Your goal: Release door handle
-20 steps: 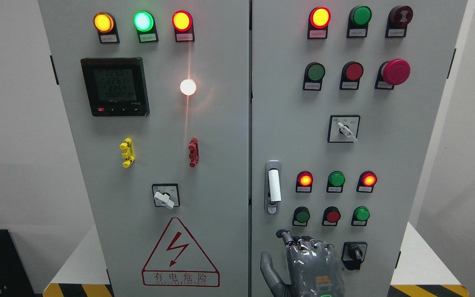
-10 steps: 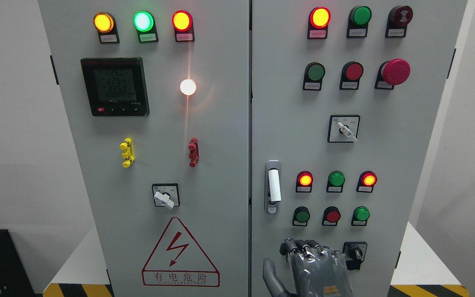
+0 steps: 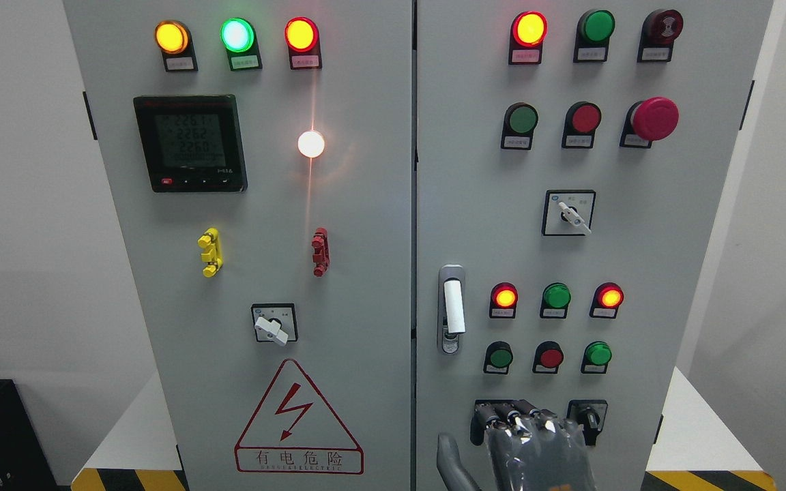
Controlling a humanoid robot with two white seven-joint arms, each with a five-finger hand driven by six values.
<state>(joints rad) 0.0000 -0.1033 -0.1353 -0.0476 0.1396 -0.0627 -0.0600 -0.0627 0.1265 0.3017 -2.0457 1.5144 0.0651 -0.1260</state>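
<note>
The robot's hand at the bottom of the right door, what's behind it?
Behind the right hand is the grey right door, with a black-framed control's top edge peeking above the fingertips. The rest is covered. The black rotary switch beside it stays visible.

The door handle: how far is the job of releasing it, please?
Done: the door handle stands free on the right cabinet door, with nothing touching it. In hand: the right hand is low at the bottom edge, well below the handle, fingers relaxed and holding nothing. Left: seemingly only drawing the arm out of view. The left hand is not visible.
</note>
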